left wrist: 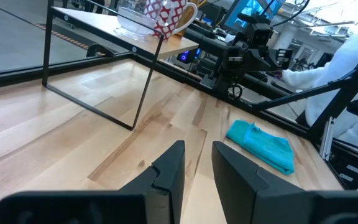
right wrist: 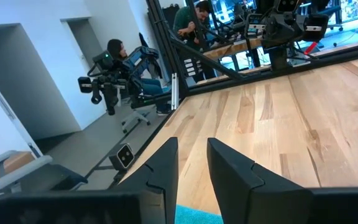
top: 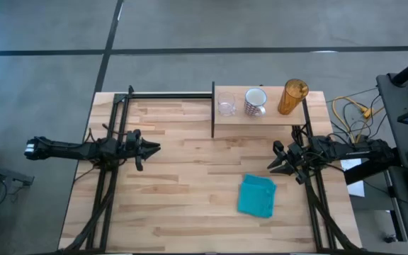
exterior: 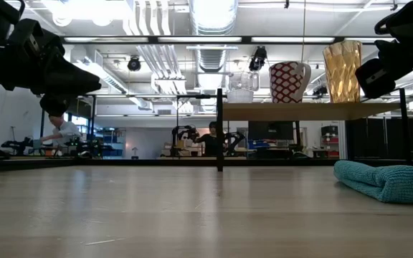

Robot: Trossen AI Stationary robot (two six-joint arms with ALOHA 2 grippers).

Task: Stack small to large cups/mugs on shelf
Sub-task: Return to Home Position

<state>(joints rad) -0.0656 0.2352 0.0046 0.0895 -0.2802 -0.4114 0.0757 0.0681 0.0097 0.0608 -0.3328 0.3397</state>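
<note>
Three cups stand in a row on the small light-wood shelf at the table's far right: a tiny clear glass cup, a white handled mug with a red pattern, and a tall amber tumbler. In the low view they show as glass cup, mug and tumbler on the shelf. My left gripper hovers at the table's left, empty, its fingers a little apart. My right gripper hovers at the right, near the shelf, empty, fingers a little apart.
A teal cloth lies on the table, near of the shelf and beside my right gripper. Black frame rails run along the far edge. The table's middle is bare wood. People sit in the room beyond.
</note>
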